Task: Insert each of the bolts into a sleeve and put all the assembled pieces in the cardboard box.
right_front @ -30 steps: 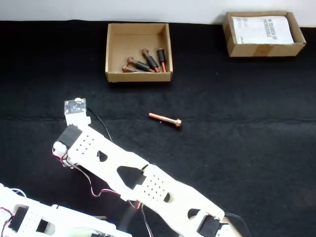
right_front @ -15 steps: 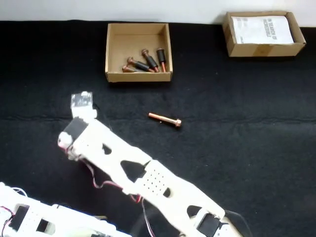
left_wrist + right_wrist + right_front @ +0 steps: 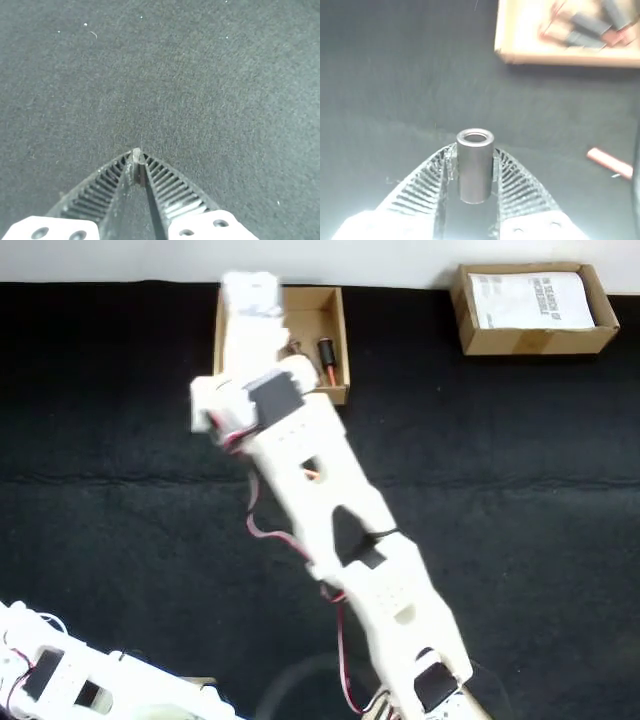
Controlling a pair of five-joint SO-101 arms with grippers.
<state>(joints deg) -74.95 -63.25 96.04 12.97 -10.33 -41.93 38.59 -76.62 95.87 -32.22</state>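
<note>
Right claw (image 3: 473, 151) grips sleeve (image 3: 474, 172); my arm has swung across toward cardboard box (image 3: 555, 58). Loose bolt (image 3: 609, 163) awaits sleeve. Left claw (image 3: 136, 156) closed, empty.

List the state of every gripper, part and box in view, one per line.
right gripper, shut on the sleeve
sleeve, gripped between the fingers, bore empty
left gripper, shut, holding nothing
bolt, lying loose, no sleeve on it
cardboard box, open-topped, holding assembled pieces
second box, open-topped, holding a printed sheet
</note>
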